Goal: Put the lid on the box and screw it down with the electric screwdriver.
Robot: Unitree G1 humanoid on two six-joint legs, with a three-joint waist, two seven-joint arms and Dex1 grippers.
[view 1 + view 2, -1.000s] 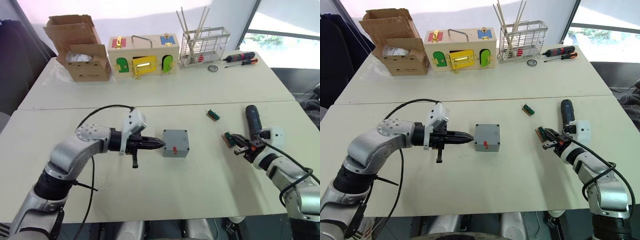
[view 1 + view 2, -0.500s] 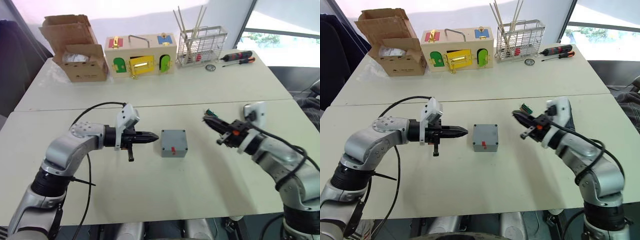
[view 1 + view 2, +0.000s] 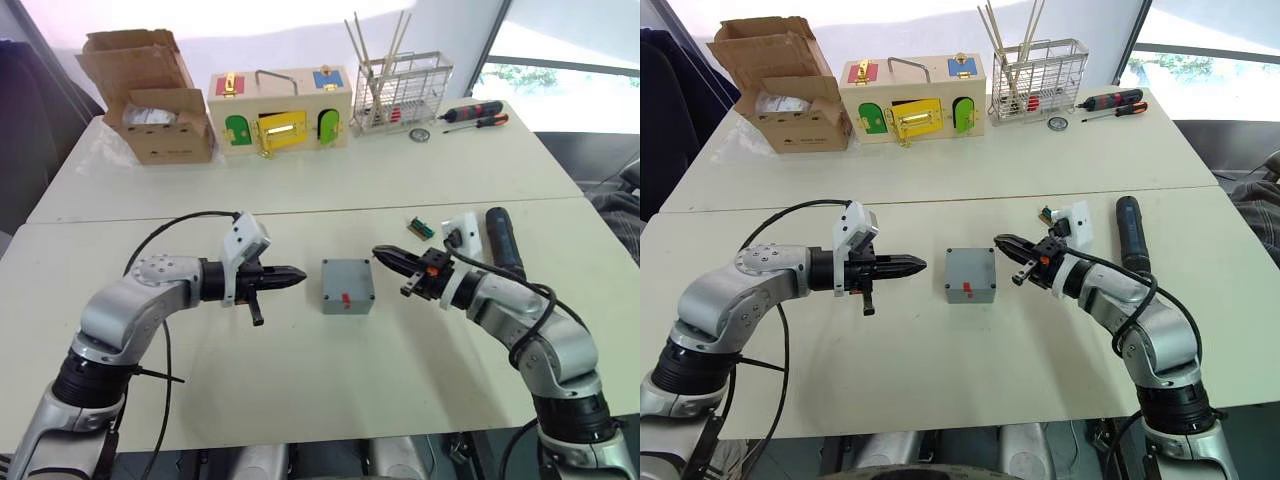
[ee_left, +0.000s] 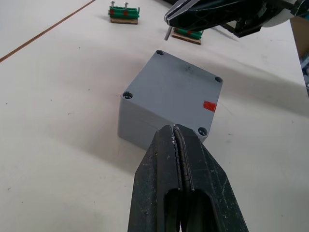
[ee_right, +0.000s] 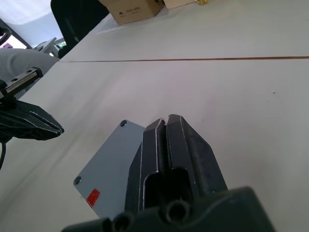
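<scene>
Grey plastic is sitting at the middle of the near table: the box [image 3: 347,286] with the lid [image 4: 174,90] already lying flush on top, screw holes showing at its corners and a small red mark near one edge. Both grippers are pointing at it from opposite sides, neither touching it. The left gripper [image 3: 297,276] is hovering just beside the box at its nine o'clock, fingers pressed together and holding nothing. The right gripper [image 3: 383,256] is hanging just off the box's two o'clock corner, jaws likewise closed, but on a small screw.

The electric screwdriver [image 3: 504,238] is lying on the table well out at the box's three o'clock, beyond the right forearm, its long axis running roughly twelve to six. The right arm is clearly the nearer one to it, but its gripper is facing the box, away from the tool, so I judge that the screwing step is calling for that arm to swing back outward and take the driver across its barrel. Two small green-and-brown terminal blocks [image 4: 124,14] are resting near the box, one at its two o'clock and the other at its three o'clock.

On the far table, a cardboard carton [image 3: 155,94] is carrying dark print too small to read; the wooden latch box [image 3: 279,110] is showing no legible writing.
</scene>
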